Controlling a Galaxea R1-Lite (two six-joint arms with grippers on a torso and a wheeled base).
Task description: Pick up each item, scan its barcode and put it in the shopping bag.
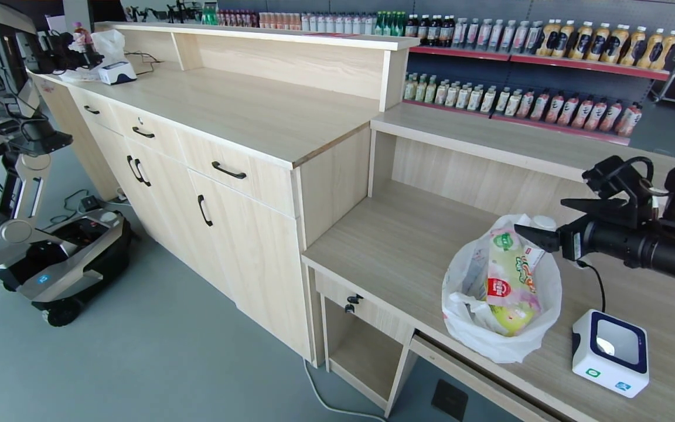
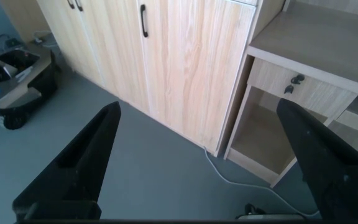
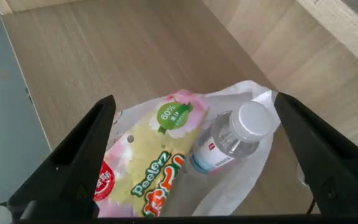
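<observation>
A white plastic shopping bag (image 1: 498,328) stands on the low counter (image 1: 396,240). Inside it a yellow-green snack packet (image 1: 510,281) stands upright beside a clear bottle with a white cap (image 1: 545,224). My right gripper (image 1: 539,215) hovers open just above the bag's far rim, holding nothing. In the right wrist view the gripper (image 3: 191,155) looks down on the packet (image 3: 154,168) and the bottle (image 3: 229,140) in the bag (image 3: 253,186). My left gripper (image 2: 197,162) hangs open and empty over the grey floor, in front of the cabinet.
A white barcode scanner (image 1: 610,351) with a dark window sits on the counter right of the bag, its cable running back. A taller counter (image 1: 226,105) with drawers stands to the left. Drink shelves (image 1: 519,58) line the back wall. Another robot (image 1: 50,252) stands at far left.
</observation>
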